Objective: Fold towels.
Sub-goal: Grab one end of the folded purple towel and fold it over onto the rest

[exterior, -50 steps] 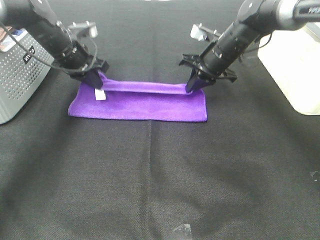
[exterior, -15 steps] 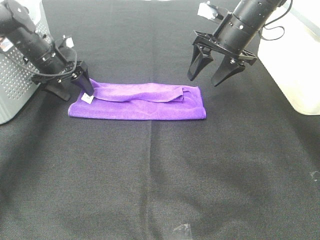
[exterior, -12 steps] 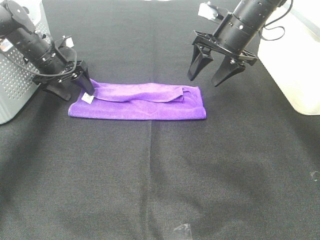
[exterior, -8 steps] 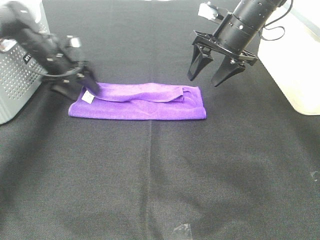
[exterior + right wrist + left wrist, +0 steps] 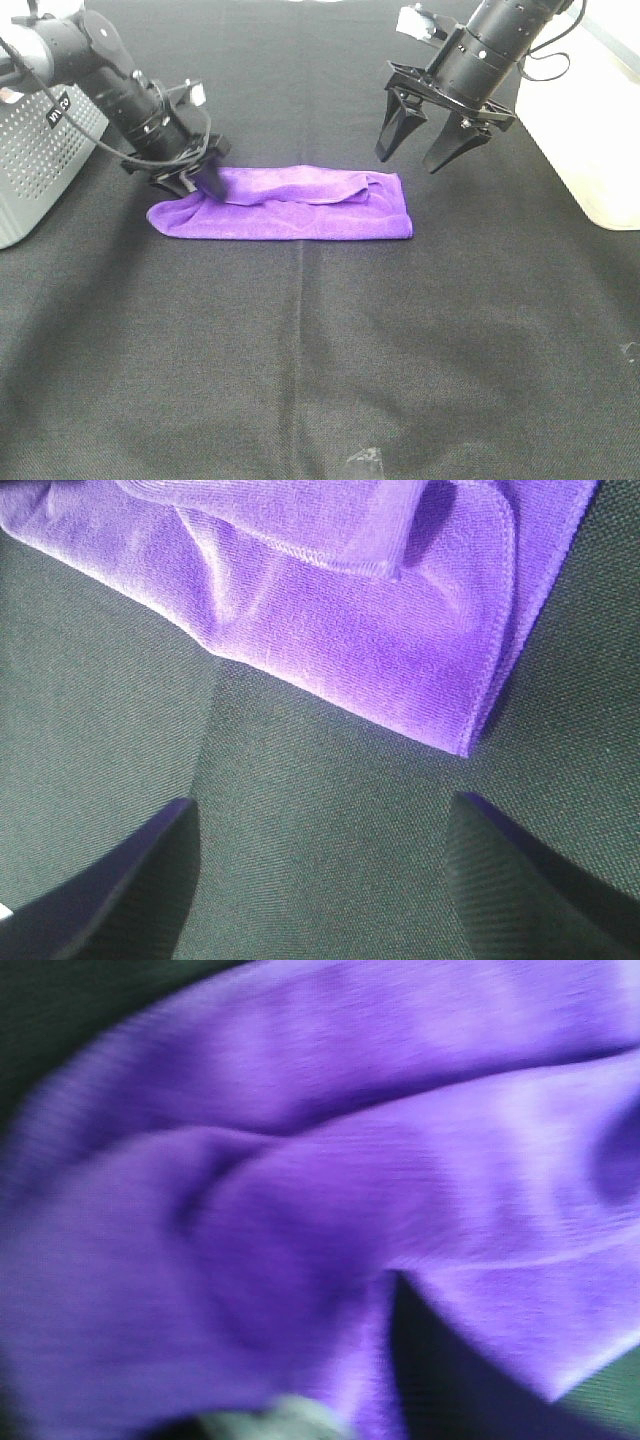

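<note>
A purple towel [image 5: 300,208] lies folded into a long strip on the black table cloth, its rear edge rumpled. My left gripper [image 5: 188,183] is down on the towel's left end, its dark fingers apart and straddling the bunched corner. The left wrist view is filled with blurred purple towel [image 5: 300,1210], and no fingers are clear in it. My right gripper [image 5: 410,160] hangs open and empty just above and behind the towel's right end. The right wrist view shows that towel corner [image 5: 380,620] beyond the spread gripper [image 5: 322,805].
A grey perforated box [image 5: 40,160] stands at the left edge, close to the left arm. A white bin [image 5: 590,130] stands at the right edge. A small clear scrap [image 5: 365,460] lies at the front.
My left gripper has swung right onto the towel's left end and pushed it inward; the white label no longer shows. The right gripper stays open and still; it let go of the right end earlier.
</note>
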Controlling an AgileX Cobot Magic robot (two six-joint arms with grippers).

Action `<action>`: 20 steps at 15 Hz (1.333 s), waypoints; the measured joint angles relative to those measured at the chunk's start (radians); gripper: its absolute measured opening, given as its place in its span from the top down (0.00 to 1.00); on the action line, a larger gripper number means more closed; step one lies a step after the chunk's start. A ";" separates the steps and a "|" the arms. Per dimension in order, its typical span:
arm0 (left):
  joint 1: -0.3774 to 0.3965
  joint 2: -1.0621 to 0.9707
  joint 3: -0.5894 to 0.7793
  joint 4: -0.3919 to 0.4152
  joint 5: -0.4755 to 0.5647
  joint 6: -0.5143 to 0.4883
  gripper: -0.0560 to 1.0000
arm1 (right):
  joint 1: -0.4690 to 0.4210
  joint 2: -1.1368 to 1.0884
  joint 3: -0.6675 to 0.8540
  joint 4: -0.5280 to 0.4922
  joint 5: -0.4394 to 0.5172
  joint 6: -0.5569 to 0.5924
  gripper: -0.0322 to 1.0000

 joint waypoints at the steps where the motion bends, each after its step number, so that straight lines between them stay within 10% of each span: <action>1: 0.000 0.000 0.000 0.013 0.000 0.000 0.84 | 0.000 0.000 0.000 0.000 0.000 0.000 0.33; 9: 0.027 -0.107 0.023 0.224 0.029 -0.001 0.90 | 0.000 -0.018 0.000 -0.055 0.000 0.002 0.33; 20: -0.177 -0.093 -0.070 0.159 0.037 -0.003 0.91 | 0.000 -0.206 0.000 -0.171 0.003 0.026 0.33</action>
